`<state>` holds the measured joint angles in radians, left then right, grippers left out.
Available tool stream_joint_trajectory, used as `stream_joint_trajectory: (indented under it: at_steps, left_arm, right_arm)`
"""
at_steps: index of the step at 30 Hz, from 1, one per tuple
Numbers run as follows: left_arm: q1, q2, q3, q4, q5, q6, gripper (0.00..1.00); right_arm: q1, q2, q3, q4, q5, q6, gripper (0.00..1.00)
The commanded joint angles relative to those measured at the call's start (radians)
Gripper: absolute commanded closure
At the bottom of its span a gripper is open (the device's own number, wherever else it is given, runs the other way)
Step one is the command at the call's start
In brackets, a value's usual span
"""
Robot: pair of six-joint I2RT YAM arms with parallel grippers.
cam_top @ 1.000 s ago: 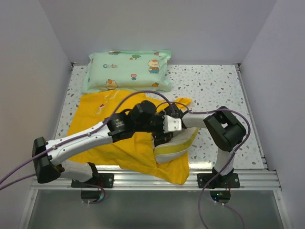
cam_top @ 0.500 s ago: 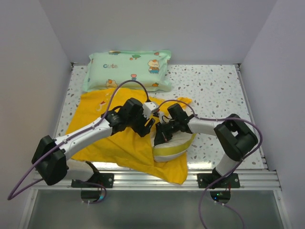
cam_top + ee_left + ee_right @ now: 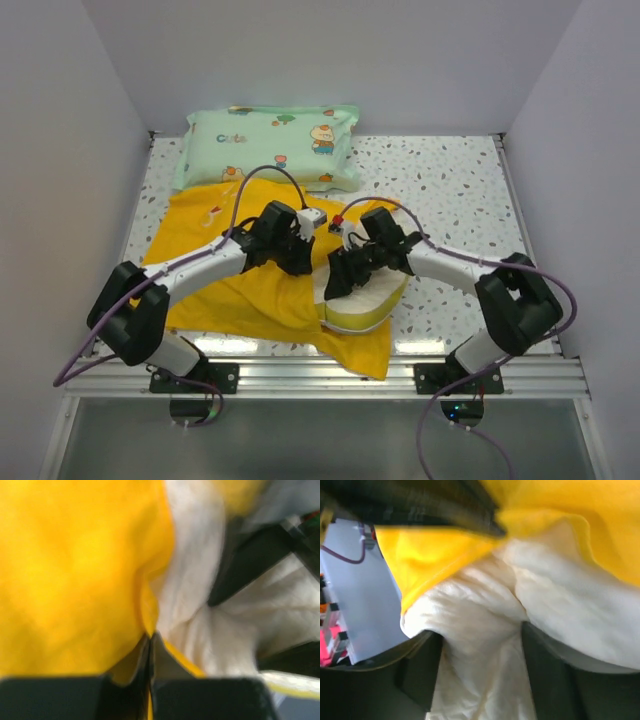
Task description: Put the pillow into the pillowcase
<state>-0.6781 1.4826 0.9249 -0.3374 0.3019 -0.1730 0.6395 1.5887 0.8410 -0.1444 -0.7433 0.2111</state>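
The yellow pillowcase (image 3: pixel 240 300) lies spread on the left half of the table. The cream-white pillow (image 3: pixel 372 298) with its yellow edge band sits at the case's right side, partly under yellow cloth. My left gripper (image 3: pixel 305 258) is shut on the pillowcase's edge (image 3: pixel 145 600), right beside the pillow (image 3: pixel 195 570). My right gripper (image 3: pixel 338 280) presses into the pillow from the right. In the right wrist view its jaws (image 3: pixel 480 650) stand wide, with a fold of pillow (image 3: pixel 480 630) bulging between the fingers (image 3: pixel 417 675). The yellow pillowcase (image 3: pixel 435 555) hangs just above.
A mint-green cartoon-print pillow (image 3: pixel 270 148) lies at the back left, touching the pillowcase's far edge. Speckled tabletop (image 3: pixel 450 190) shows at the right. White walls close in three sides, and a metal rail (image 3: pixel 320 375) runs along the near edge.
My left gripper drew back to the left and shut on the pillowcase's edge. My right gripper, shut a second ago, has opened against the pillow. The right elbow swung out to the right.
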Motion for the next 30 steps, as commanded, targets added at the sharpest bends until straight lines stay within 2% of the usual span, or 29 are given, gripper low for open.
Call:
stream_joint_trajectory:
  at_steps: [1, 5, 7, 9, 10, 16, 19, 23, 24, 26, 27, 30]
  left_arm:
    - [0.07, 0.031, -0.011, 0.072, 0.072, -0.043, 1.0]
    - [0.094, 0.056, -0.006, 0.098, 0.104, -0.03, 1.0]
    - [0.097, 0.065, -0.003, 0.123, 0.12, -0.031, 1.0]
    - [0.098, 0.082, 0.008, 0.133, 0.131, -0.033, 1.0]
    - [0.098, 0.088, 0.009, 0.135, 0.135, -0.034, 1.0]
    - [0.118, 0.099, 0.035, 0.152, 0.181, -0.033, 1.0]
    - [0.118, 0.079, 0.061, 0.167, 0.238, -0.028, 1.0]
    - [0.082, 0.073, 0.123, 0.23, 0.365, -0.066, 1.0]
    - [0.063, 0.074, 0.155, 0.253, 0.384, -0.069, 1.0]
    - [-0.022, 0.082, 0.193, 0.268, 0.398, -0.059, 1.0]
    - [-0.053, 0.099, 0.233, 0.276, 0.404, -0.05, 1.0]
    - [-0.132, 0.151, 0.296, 0.311, 0.417, -0.057, 1.0]
  right_arm:
    - [-0.078, -0.152, 0.115, -0.249, 0.131, -0.168, 0.29]
    - [-0.217, -0.243, 0.162, -0.486, 0.186, -0.205, 0.22]
    - [-0.334, -0.256, 0.17, -0.606, 0.22, -0.255, 0.18]
    - [-0.459, -0.242, 0.188, -0.667, 0.19, -0.276, 0.16]
    - [-0.493, -0.234, 0.204, -0.714, 0.162, -0.314, 0.08]
    - [-0.598, -0.101, 0.253, -0.823, 0.24, -0.342, 0.07]
    - [-0.606, -0.007, 0.28, -0.877, 0.201, -0.372, 0.08]
    - [-0.581, 0.109, 0.242, -0.807, -0.02, -0.313, 0.2]
    - [-0.571, 0.138, 0.233, -0.784, -0.066, -0.288, 0.38]
    - [-0.54, 0.198, 0.205, -0.683, -0.163, -0.233, 0.51]
    - [-0.532, 0.201, 0.187, -0.626, -0.259, -0.126, 0.62]
    - [-0.502, 0.134, 0.103, -0.27, -0.362, 0.101, 0.79]
